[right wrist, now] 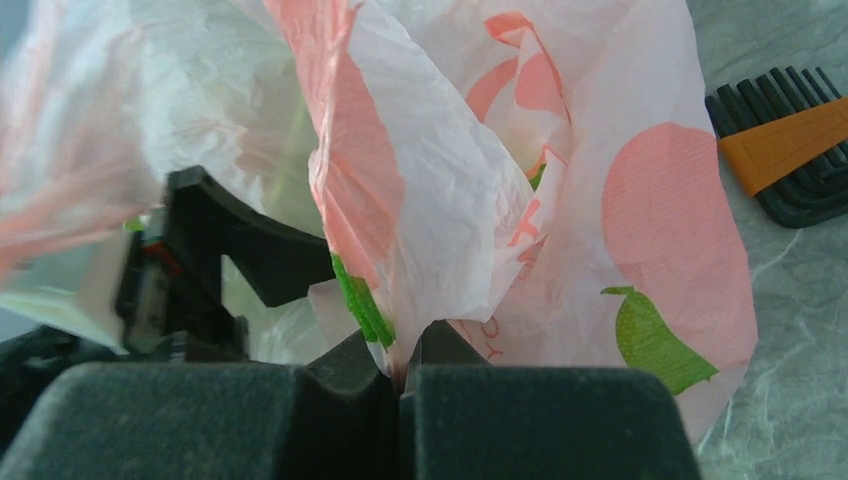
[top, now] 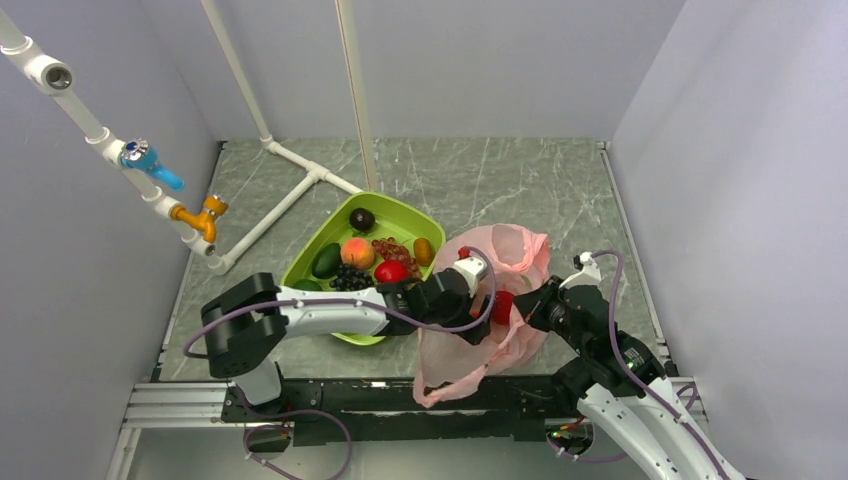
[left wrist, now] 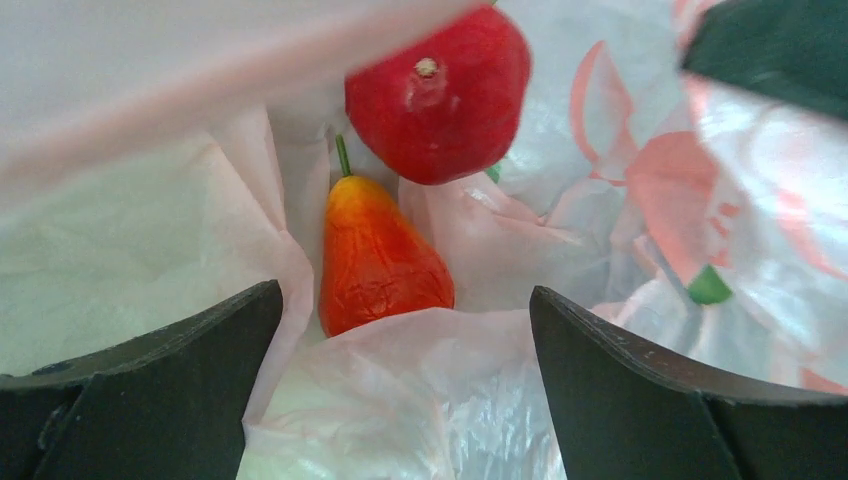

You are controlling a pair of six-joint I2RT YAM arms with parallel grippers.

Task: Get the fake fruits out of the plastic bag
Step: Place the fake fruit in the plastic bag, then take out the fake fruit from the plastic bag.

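1. Left claw [left wrist: 405, 300] is inside the bag [top: 505, 255], jaws spread wide, nothing held. Pear [left wrist: 375, 260] lies btwn the fingers, stem pointing away from the wrist. Round red fruit [left wrist: 440, 100] sits just beyond it; touching or not, can't tell.
2. Right claw [right wrist: 403, 365] is pinched tight on a fold of the bag's rim, holding the mouth up. Best it keeps that hold so the mouth doesn't sag over the left arm.
3. Step in hand, I'd say: grab the pear. Go fwd a bit so the pads meet its fat lower half, not the narrow neck. Close slow.
4. Watch the film: a flap lies over the pear's base & against one finger. If pinched w/ the pear, the bag likely drags along.
5. Bag: thin, crinkly, see-through pink/white film w/ printed pics. Folds easily, no stiffness.
6. Pear & red one: hard-looking glossy plastic. Pear is tapered, orange-red, w/ smooth skin; red one is round w/ a stub. Smooth, so may slip.
7. Other fruits [top: 357, 252] sit in a green tray [top: 400, 215] on the marble-look table [top: 500, 170], just left of the bag.
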